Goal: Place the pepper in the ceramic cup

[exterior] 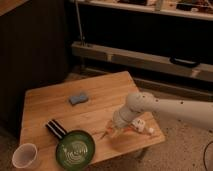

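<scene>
The orange pepper [106,134] is above the front right of the wooden table [55,100]. Only its ends show, poking out on either side of my gripper [118,132]. The gripper is up above the tabletop and looks shut on the pepper, at the end of the white arm [165,107] that reaches in from the right. The white ceramic cup [25,156] stands upright at the table's front left corner, far from the gripper.
A round green pan [75,148] with a black handle [56,129] sits between the cup and the gripper. A blue-grey sponge [79,98] lies mid-table. A small white object [140,124] rests just right of the gripper. Dark shelving runs behind the table.
</scene>
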Robot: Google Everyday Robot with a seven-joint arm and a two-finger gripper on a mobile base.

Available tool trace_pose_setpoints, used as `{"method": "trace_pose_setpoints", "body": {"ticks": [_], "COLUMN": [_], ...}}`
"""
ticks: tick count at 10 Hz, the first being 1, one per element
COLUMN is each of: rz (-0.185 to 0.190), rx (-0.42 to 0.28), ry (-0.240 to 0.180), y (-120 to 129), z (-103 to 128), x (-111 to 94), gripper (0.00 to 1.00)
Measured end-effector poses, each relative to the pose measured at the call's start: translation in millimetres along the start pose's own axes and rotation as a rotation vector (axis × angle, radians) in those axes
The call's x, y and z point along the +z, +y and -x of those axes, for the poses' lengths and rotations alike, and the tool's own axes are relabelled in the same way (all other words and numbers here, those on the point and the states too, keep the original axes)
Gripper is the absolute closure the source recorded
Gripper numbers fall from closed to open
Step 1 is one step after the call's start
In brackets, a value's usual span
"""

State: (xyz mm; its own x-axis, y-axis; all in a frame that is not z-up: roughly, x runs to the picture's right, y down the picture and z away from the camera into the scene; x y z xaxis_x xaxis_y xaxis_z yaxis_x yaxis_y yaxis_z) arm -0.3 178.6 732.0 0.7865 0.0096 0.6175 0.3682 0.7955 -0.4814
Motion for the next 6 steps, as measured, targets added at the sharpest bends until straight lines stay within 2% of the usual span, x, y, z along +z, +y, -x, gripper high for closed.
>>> {"method": "trace_pose_setpoints", "body": {"ticks": [2,3,5,6], "rz": [-0.027,-0.039,-0.046,-0.035], "rx": [-0.094,-0.149,-0.249,-0.311], "ry": [-0.035,-0.071,-0.151,-0.203], "y": [-26.4,-41.8,-71.1,-85.5], "z": [44.5,70.5,118.8,148.6], "x": [-26.7,-36.0,-35.6,-28.0], "gripper": [1.0,1.0,1.0,1.0]}}
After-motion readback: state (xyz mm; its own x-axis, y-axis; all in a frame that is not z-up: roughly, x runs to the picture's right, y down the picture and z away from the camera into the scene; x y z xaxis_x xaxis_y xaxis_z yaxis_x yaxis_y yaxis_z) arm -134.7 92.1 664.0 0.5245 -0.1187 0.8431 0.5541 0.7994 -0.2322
